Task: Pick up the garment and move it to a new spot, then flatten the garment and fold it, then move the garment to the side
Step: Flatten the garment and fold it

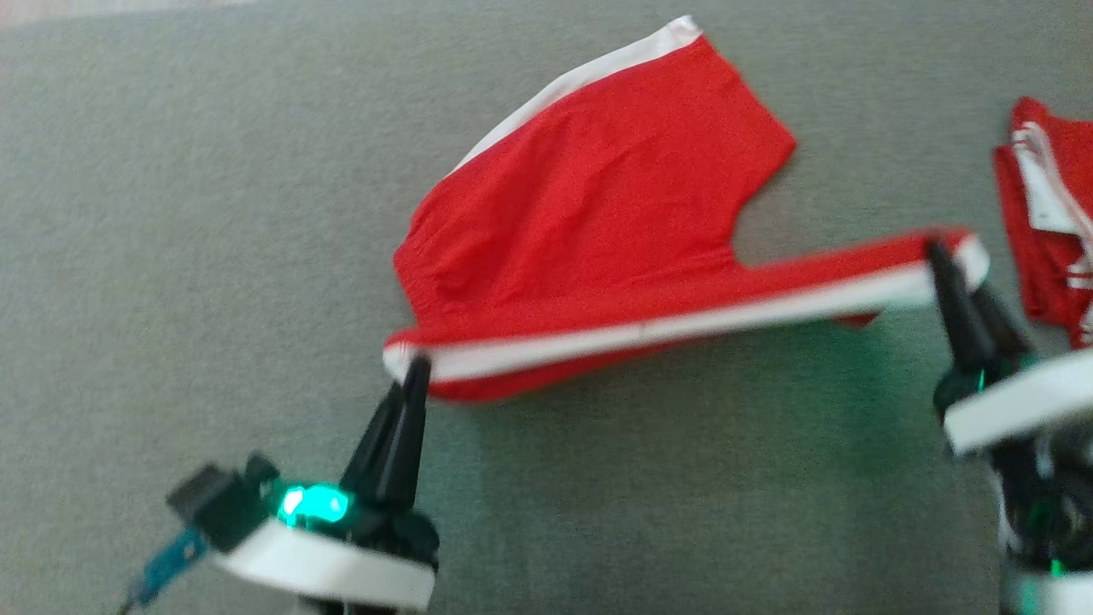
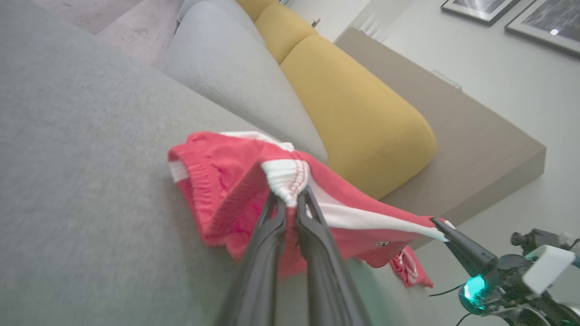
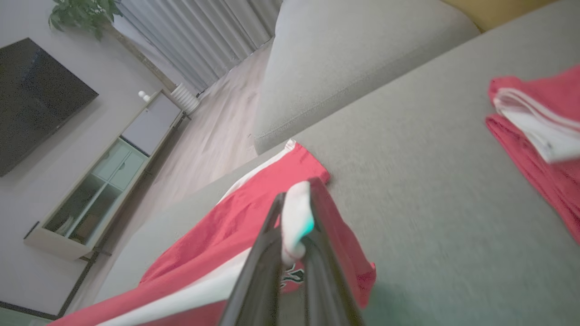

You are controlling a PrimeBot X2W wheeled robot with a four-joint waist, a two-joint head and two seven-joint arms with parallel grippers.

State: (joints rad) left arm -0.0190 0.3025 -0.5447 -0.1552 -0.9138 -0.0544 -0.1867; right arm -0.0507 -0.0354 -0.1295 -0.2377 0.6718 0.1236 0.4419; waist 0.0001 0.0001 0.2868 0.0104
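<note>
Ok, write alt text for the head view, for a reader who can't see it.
A pair of red shorts with white stripes is stretched by its near edge between two robot arms, the left jaws shut on one end and the right jaws on the other, over a grey cushion. A second red and white garment lies at the right edge.

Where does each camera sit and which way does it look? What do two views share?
Head view: on the head, looking down at the red shorts on the grey sofa; left jaws and right jaws each pinch its white stripe.
Left wrist view: on the left wrist, looking along the left jaws toward yellow cushions.
Right wrist view: on the right wrist, looking along the right jaws toward a television.
Shared: head and right wrist views both show a folded red garment.
</note>
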